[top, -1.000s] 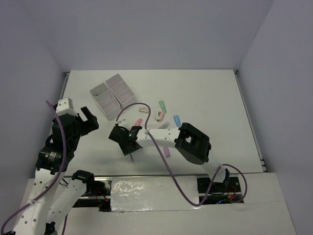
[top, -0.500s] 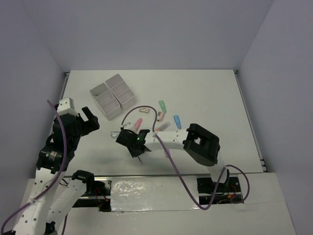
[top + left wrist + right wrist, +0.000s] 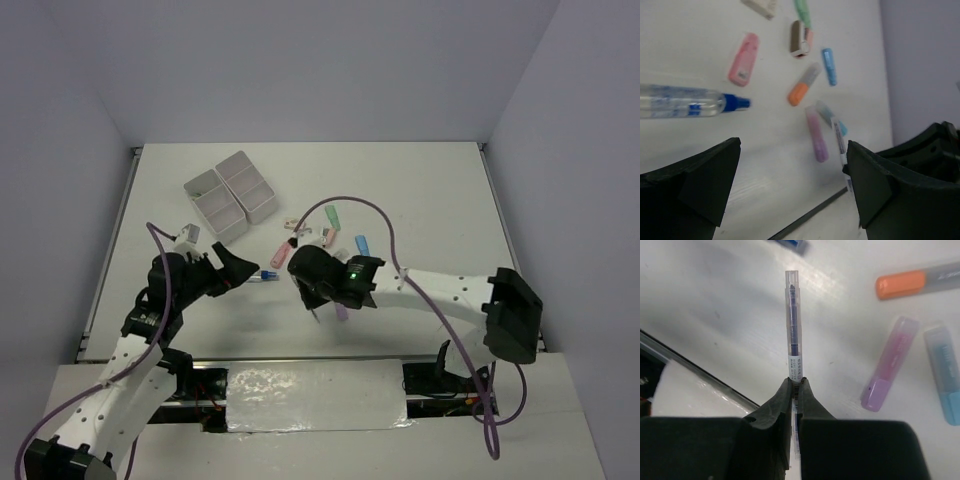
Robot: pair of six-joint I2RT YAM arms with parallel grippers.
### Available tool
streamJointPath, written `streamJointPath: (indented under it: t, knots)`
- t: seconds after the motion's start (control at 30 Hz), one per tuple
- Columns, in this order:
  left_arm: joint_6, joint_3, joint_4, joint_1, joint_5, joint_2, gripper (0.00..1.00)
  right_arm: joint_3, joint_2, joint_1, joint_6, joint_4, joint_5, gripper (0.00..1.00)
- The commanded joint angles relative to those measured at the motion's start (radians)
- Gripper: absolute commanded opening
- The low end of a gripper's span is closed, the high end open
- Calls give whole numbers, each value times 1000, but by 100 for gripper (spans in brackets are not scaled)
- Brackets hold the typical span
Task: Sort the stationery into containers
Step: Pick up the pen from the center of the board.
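Observation:
My right gripper (image 3: 796, 385) is shut on a thin clear pen (image 3: 793, 330) with dark ink, held well above the table near its front edge. The top view shows the pen's tip (image 3: 316, 318) poking out under the right wrist. My left gripper (image 3: 792, 150) hangs open over bare table, left of a clear blue-capped tube (image 3: 685, 101). Loose highlighters lie beyond: pink (image 3: 743, 59), orange (image 3: 804, 84), blue (image 3: 828, 66), green (image 3: 802, 10), purple (image 3: 889, 364). The containers (image 3: 230, 198) stand at the back left, apart from both grippers.
A light-blue highlighter (image 3: 945, 380) lies beside the purple one. A pink and brown piece (image 3: 799, 39) and a whitish eraser (image 3: 760, 5) lie farther back. The table's dark front edge (image 3: 685, 365) runs under the right gripper. Purple cables loop over both arms.
The right gripper closed on the pen and drew back to the right with it. The left arm swung down and forward, its open gripper now beside the blue-capped tube.

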State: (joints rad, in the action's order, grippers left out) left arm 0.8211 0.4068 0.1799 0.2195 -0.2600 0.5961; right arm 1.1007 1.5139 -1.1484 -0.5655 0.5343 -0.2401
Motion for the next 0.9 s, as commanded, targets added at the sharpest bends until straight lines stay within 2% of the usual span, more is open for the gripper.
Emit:
streamJointPath:
  t: [0.0,0.1,0.2,0.33,0.53,0.6,0.63,0.7,0.73,0.77,0.83,0.87]
  knots:
    - [196,-37,-449,15,-185,-35,99,-28,-89,27,0,-42,-50,1]
    - [266,-57,-592,55,-194,-6,99,-50,-159,29,1,-112,-44,1]
    - [274,-43,-657,128,-174,56,99,-76,-239,30,7,-203,-16,1]
    - [260,-20,-692,239,-119,135,98,-82,-277,26,22,-290,21,1]
    - [234,17,-669,279,-74,211,91,-58,-273,24,32,-298,35,2]
    - [236,20,-686,279,-74,220,86,-53,-259,24,39,-301,51,2]
    - [234,23,-689,279,-76,222,82,-53,-255,24,41,-303,56,2]
    - [227,32,-698,281,-79,228,67,-55,-244,24,41,-303,56,2]
    - [221,38,-701,281,-82,228,47,-56,-242,24,39,-304,55,2]
    - [216,43,-694,281,-81,228,37,-59,-241,24,39,-307,55,2]
    - [201,50,-680,281,-79,232,27,-67,-245,23,42,-321,59,3]
    - [197,59,-672,281,-78,235,25,-68,-247,24,42,-324,61,3]
